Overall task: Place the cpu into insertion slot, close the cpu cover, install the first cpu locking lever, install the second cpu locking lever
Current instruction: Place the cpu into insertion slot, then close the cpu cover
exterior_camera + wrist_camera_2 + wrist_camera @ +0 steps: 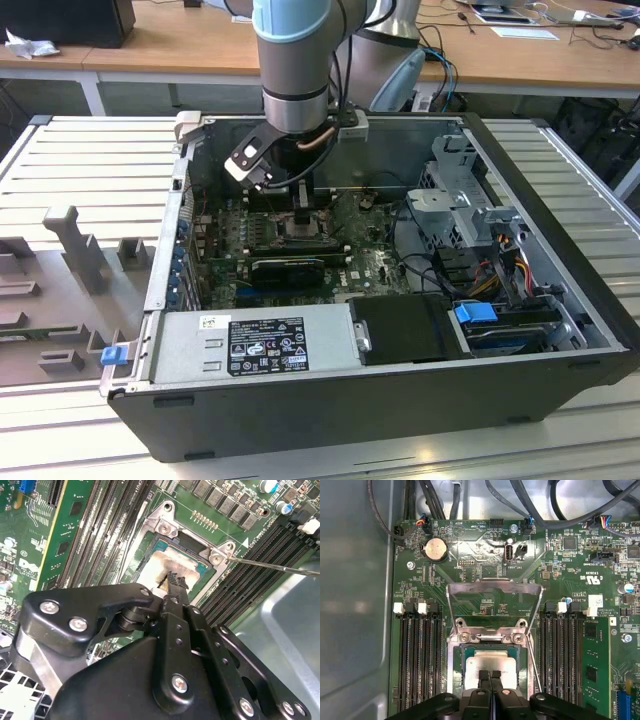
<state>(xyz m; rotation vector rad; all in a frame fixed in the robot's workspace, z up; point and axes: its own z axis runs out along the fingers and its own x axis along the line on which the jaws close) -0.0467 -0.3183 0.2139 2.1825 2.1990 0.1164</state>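
My end effector (pixel 490 674) has its 2 fingertips pressed together with nothing between them. They sit at or just above the pale face of the cpu (pixel 493 661); I cannot tell whether they touch it. The cpu lies flat inside the insertion slot (pixel 468 670), apparently square to its frame. Beyond it, the cpu cover (pixel 495 583) stands hinged open, not yet closed. A thin locking lever (pixel 534 665) runs along 1 side of the slot, between it and the memory slots (pixel 565 655).

I judge the main risk to be the chip sitting slightly off its keys. Pressure from my tips could then tilt it and bend the contacts. My knuckles could also snag the lever, since it is close by.
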